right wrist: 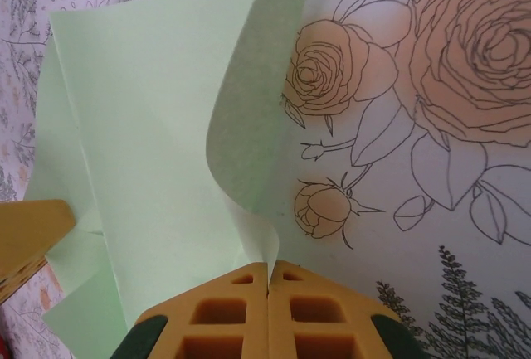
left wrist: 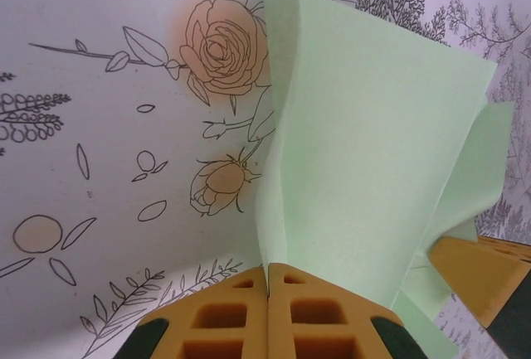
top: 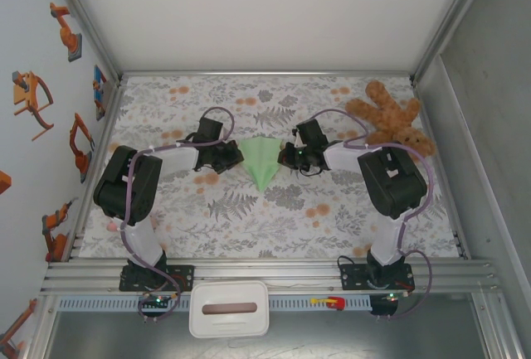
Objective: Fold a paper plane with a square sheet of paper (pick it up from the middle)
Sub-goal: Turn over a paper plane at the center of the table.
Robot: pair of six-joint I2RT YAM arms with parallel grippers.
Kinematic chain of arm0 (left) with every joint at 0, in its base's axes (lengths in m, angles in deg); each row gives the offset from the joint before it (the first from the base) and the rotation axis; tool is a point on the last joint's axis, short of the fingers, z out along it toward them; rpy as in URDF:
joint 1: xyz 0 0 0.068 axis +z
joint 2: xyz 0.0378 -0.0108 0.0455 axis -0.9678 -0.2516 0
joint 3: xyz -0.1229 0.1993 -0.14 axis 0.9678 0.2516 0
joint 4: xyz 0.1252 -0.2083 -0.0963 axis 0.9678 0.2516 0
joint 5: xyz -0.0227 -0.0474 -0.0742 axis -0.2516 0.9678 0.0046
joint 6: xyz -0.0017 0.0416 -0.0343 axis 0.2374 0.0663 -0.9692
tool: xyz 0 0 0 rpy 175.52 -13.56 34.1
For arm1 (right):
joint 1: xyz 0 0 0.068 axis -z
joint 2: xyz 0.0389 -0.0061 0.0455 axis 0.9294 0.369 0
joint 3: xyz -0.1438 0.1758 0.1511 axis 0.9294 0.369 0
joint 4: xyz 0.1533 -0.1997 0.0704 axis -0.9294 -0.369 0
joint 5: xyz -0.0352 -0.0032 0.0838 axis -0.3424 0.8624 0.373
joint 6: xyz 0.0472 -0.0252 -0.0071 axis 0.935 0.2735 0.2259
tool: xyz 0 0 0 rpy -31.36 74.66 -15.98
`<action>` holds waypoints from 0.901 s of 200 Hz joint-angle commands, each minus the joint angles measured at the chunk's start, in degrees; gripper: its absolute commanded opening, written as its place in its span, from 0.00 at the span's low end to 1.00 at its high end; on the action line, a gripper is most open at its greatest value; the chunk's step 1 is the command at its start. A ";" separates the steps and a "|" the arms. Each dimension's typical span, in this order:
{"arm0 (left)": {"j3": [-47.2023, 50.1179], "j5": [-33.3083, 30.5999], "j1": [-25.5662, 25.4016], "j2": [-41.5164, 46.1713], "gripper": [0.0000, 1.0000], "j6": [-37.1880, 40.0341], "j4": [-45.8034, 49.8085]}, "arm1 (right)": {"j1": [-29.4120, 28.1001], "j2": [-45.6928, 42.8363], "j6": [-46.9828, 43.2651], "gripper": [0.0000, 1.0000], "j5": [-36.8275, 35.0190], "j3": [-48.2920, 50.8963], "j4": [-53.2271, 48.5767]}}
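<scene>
Left of the bear [top: 390, 118], well apart from it and slightly nearer the arm bases, the plane [top: 261, 160] sits at the middle of the floral table [top: 249, 226]. It is pale mint green, a kite shape with a centre crease. Its broad end is about level with the bear's near end and its point aims at the bases. The right gripper [top: 288, 157] meets the plane's edge on the bear's side. The left gripper [top: 235, 157] meets the edge on the side away from the bear.

From the left wrist, the left gripper [left wrist: 268, 278] has its yellow fingers [left wrist: 220, 317] pressed together. A fold of the plane [left wrist: 373, 168] runs down into the seam between them, so it pinches the paper. The paper stands up from the cloth in loose, curved layers. From the right wrist, the right gripper [right wrist: 267, 278] is likewise pressed together on a curled edge of the plane [right wrist: 149, 127]. Each wrist view catches a yellow finger of the other gripper beyond the plane. Far from the bear, past the table's near edge, a white tub [top: 229, 309] lies between the bases.
</scene>
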 commanded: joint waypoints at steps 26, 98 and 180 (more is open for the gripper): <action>0.47 1.77 0.04 -0.96 0.07 -0.25 -0.95 | -0.21 -5.21 -5.03 0.22 -2.72 -2.36 -5.73; 0.36 2.16 0.05 -0.81 0.07 -0.23 -0.69 | -8.15 -5.42 -10.90 0.39 -8.58 -6.10 -15.29; 0.12 2.64 0.05 -0.67 0.07 -0.06 -0.21 | -12.47 2.97 -11.36 0.41 -7.82 -14.46 -18.93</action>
